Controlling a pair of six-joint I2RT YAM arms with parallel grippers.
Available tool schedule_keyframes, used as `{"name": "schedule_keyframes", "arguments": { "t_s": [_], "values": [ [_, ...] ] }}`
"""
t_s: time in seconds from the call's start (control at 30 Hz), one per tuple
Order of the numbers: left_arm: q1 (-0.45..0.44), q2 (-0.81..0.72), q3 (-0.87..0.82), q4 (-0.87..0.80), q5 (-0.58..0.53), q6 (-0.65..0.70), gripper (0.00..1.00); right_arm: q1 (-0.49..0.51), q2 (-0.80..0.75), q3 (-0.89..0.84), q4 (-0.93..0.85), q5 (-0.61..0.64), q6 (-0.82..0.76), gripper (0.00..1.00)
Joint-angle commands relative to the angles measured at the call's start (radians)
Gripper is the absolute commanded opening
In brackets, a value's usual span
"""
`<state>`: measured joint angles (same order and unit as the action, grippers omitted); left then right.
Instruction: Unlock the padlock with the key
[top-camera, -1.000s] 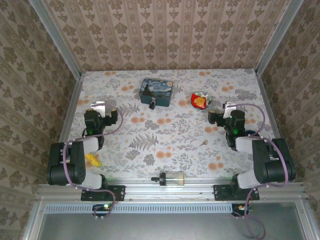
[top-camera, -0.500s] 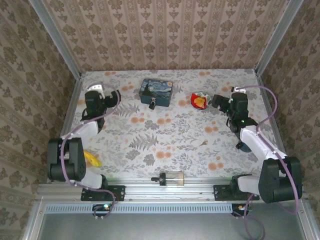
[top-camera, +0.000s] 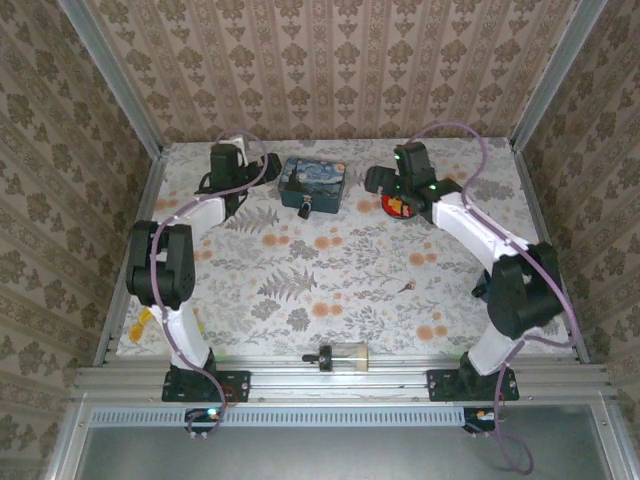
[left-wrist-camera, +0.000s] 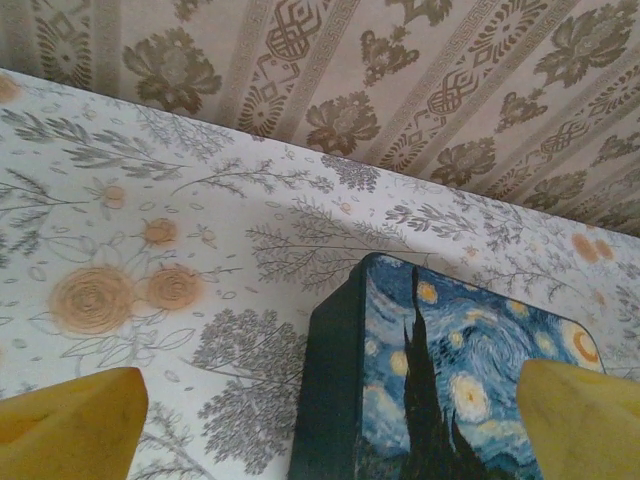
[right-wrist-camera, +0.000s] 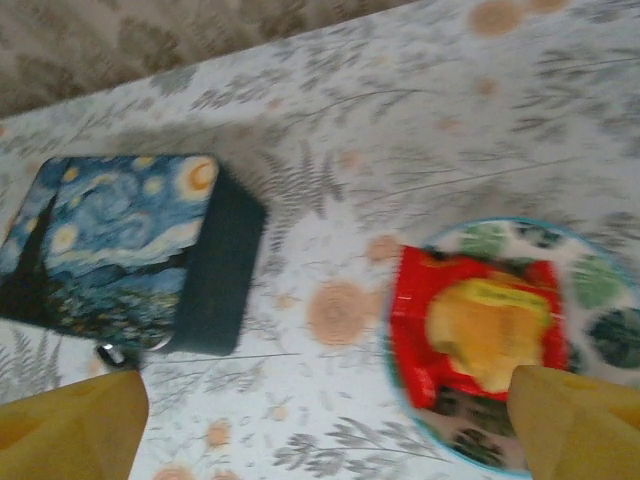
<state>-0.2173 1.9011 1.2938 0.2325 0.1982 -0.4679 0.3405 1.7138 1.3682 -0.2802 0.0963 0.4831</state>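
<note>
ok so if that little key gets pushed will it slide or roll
The key looks thin and lies flat on the table, so it would probably slide, not roll. So small and low, it is likely awkward to pinch up.

The tabletop (top-camera: 330, 270) is white with grey leaves and orange flowers. The walls (top-camera: 330, 70) are tan and brown, with stripes and curly shapes. The box (top-camera: 312, 181) is dark blue, with light blue swirls, yellow dots and a black tree on top. The padlock (top-camera: 304, 209) is black with a silver loop. The key (top-camera: 405, 287) is brown. The bowl (right-wrist-camera: 596, 285) on the right has green leaves and a blue rim; its packet (right-wrist-camera: 470, 320) is red and yellow. The left end effector (left-wrist-camera: 330, 400) and the right end effector (right-wrist-camera: 320, 400) have yellow fingers (left-wrist-camera: 70, 425).
</note>
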Motion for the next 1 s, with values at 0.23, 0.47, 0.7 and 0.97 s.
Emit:
{"name": "schedule_keyframes", "arguments": {
  "t_s": [0.23, 0.47, 0.7, 0.97],
  "values": [
    [-0.021, 0.137, 0.158, -0.121, 0.089, 0.003, 0.73, 0.063, 0.37, 0.403, -0.198, -0.155, 0.034, 0.79],
    [-0.05, 0.181, 0.17, -0.158, 0.091, 0.059, 0.6, 0.071, 0.527, 0.56, -0.247, -0.189, 0.048, 0.72],
    [-0.072, 0.194, 0.152, -0.15, 0.113, 0.06, 0.51, 0.074, 0.603, 0.628, -0.243, -0.278, 0.053, 0.63],
    [-0.1, 0.12, 0.011, -0.074, 0.129, 0.013, 0.34, 0.099, 0.632, 0.645, -0.252, -0.335, 0.033, 0.49]
  ]
}}
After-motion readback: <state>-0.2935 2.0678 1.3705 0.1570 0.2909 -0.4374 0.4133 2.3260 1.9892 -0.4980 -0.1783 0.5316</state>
